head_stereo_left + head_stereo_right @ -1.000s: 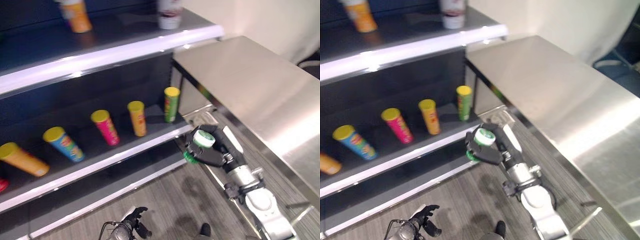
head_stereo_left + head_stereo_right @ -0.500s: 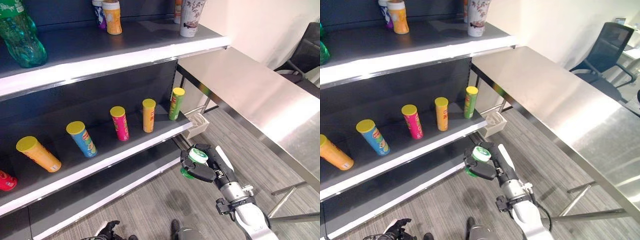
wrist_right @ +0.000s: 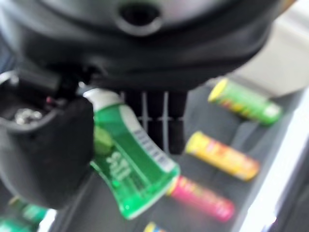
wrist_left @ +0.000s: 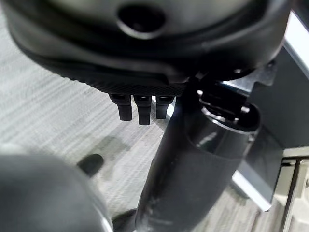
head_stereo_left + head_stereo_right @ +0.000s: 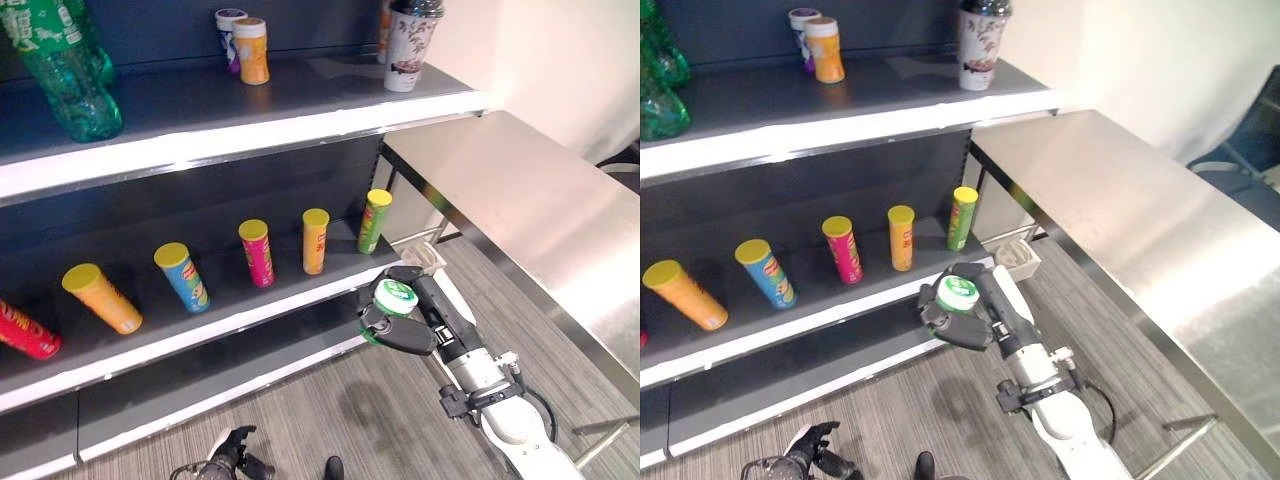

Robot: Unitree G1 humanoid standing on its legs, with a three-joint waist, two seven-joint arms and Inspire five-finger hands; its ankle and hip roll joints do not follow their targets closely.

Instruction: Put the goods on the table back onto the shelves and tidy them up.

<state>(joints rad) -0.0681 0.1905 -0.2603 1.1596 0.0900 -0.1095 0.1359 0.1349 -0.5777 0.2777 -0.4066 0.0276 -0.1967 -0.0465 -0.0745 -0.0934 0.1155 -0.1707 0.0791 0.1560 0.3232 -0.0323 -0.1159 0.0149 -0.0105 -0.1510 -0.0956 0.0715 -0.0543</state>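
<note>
Right hand (image 5: 405, 325) curled round green bottle (image 5: 395, 300), white cap up, just before lower shelf (image 5: 230, 318) edge; free space lies ahead-left, past green can (image 5: 374, 220).

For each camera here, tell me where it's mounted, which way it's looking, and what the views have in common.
Left eye view: on the head, looking down at the shelves, the steel table and the right hand holding a green bottle.
Right eye view: beside it, same scene.
Left wrist view: on the left wrist, facing the floor past the left hand.
Right wrist view: on the right wrist, facing the canisters.
Shared by all but the left wrist view: the bottle, the canisters.
</note>
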